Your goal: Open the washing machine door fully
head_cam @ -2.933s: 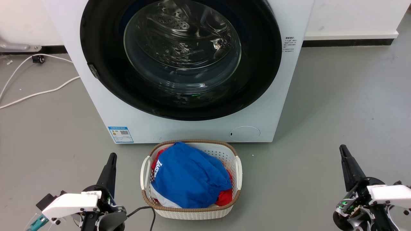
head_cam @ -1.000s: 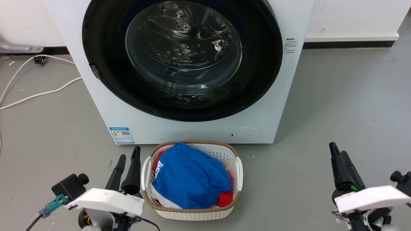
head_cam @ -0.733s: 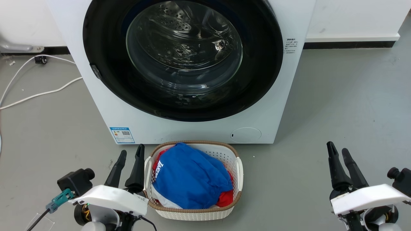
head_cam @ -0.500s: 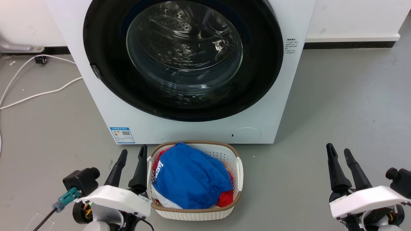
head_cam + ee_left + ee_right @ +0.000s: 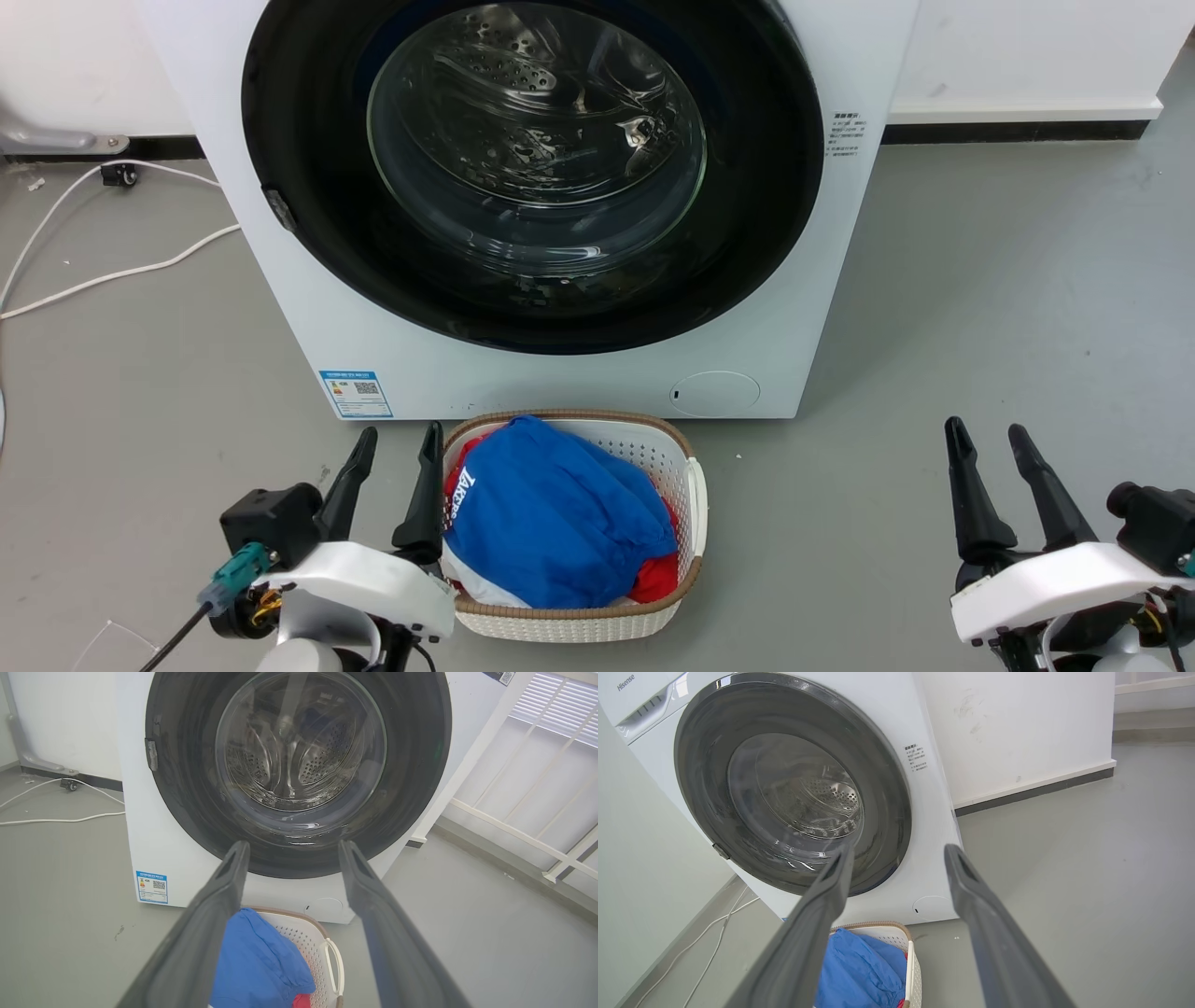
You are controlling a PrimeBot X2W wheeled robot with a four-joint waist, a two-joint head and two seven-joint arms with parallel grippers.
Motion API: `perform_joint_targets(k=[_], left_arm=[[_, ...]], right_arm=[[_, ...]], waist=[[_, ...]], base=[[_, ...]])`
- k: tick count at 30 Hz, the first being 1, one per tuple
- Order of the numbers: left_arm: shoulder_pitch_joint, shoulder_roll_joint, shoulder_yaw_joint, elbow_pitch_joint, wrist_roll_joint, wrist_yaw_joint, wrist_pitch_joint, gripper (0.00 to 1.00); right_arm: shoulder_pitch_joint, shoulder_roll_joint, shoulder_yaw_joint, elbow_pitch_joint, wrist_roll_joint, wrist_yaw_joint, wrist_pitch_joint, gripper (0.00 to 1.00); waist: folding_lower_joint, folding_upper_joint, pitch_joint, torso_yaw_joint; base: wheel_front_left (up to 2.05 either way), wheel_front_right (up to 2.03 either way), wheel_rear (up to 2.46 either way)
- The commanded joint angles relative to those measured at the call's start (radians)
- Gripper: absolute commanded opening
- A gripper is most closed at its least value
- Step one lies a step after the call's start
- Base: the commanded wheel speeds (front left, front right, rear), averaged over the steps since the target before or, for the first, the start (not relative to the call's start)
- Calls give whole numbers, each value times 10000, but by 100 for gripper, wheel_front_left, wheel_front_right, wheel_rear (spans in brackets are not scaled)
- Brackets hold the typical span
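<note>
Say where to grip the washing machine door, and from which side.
Probably the right rim of the washing machine door: its glossy round face shows no other hold. Come from the right with the open right gripper.

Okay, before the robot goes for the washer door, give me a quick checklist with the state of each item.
1. Door open: not ok, it sits shut, flush on the machine.
2. Left gripper open and empty: ok.
3. Right gripper open and empty: ok.
4. The door's right edge unblocked: ok.
5. Basket clear of the door's swing: cannot tell; it stands right before the machine, below the door.
</note>
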Motion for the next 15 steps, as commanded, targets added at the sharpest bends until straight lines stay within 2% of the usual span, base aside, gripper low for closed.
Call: perform_joint_targets(k=[1, 15], left_arm=[[-178, 101, -42, -69, 230, 57, -92, 100], [-179, 184, -384, 101, 1424, 309, -431, 100]], right_arm=[[22, 4, -1, -148, -235, 15, -96, 100], [231, 12, 5, -429, -1861, 18, -136, 100]], waist=[[0, 0, 0, -4], [0, 0, -19, -35]], base=[[0, 0, 0], [0, 0, 0]])
